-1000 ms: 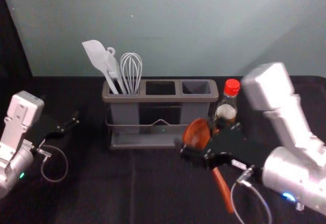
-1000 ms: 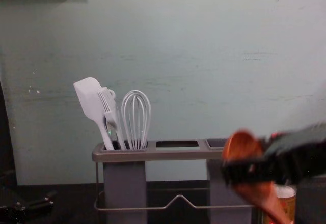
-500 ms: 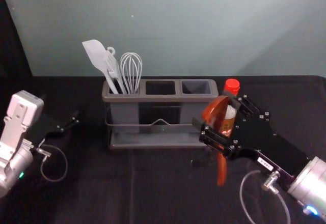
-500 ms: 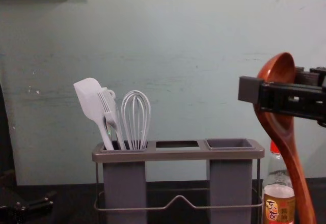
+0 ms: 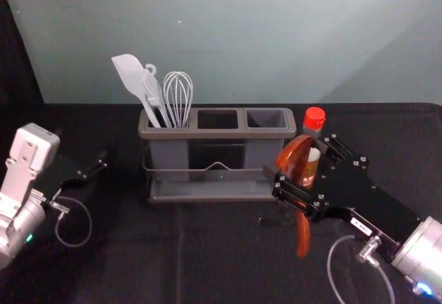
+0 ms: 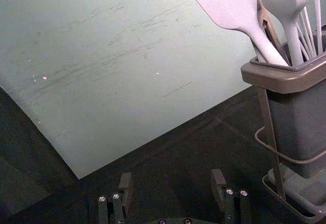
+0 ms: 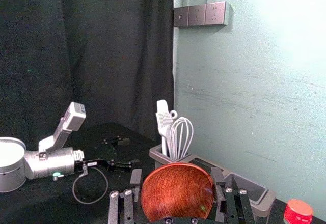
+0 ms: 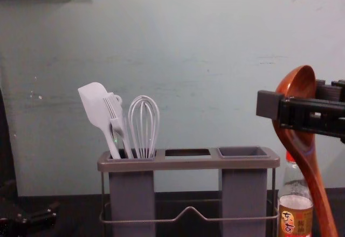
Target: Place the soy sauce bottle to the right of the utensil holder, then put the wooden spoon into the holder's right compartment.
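Chest view: the red-capped glass bottle stands right of the grey plastic holder, seemingly done; the right gripper pinches the reddish wooden spoon outside, insertion remaining. Left gripper, spread, idles at left.

On the label of the soy sauce bottle, reads 东古 in large brush-style characters; to the right of these, carries smaller characters, too small to read. On the white sticker of the right arm, bears print, likewise illegible.
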